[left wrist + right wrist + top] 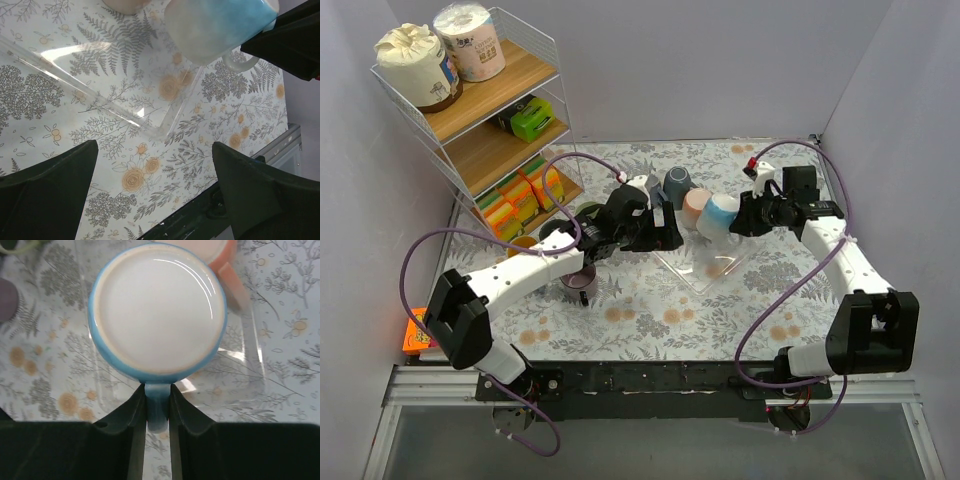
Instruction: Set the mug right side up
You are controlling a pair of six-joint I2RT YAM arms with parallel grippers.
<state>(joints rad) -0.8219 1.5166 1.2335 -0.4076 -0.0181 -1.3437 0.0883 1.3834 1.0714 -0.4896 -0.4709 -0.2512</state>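
Two arms reach out from my bases over the floral tabletop (650, 322), and nearest of all a small purple cup (582, 283) sits on the cloth just beside my left forearm. Past it lies a clear tray (705, 276), flat on the tabletop and set at an angle. My left end effector (154, 150) hangs at the tray's left side with its dark fingers (50, 192) spread wide apart and nothing between them; only the tray corner and the fern print show below. My right end effector (157, 415) comes in from the other side and is clamped on the handle (157, 402) of the blue mug (157, 310), one finger pressed to each side of it. That mug is tipped upside down over the far end of the tray, its round white base turned toward my right wrist camera; I cannot tell whether the mug touches the tray. An orange mug (694, 207) stands just beside it on the left, and a dark grey mug (677, 184) lies a little farther back. Farthest off, at the left rear, a wire shelf rack (492, 150) carries toilet-paper rolls (415, 62) on top and coloured sponges (520, 196) low down.
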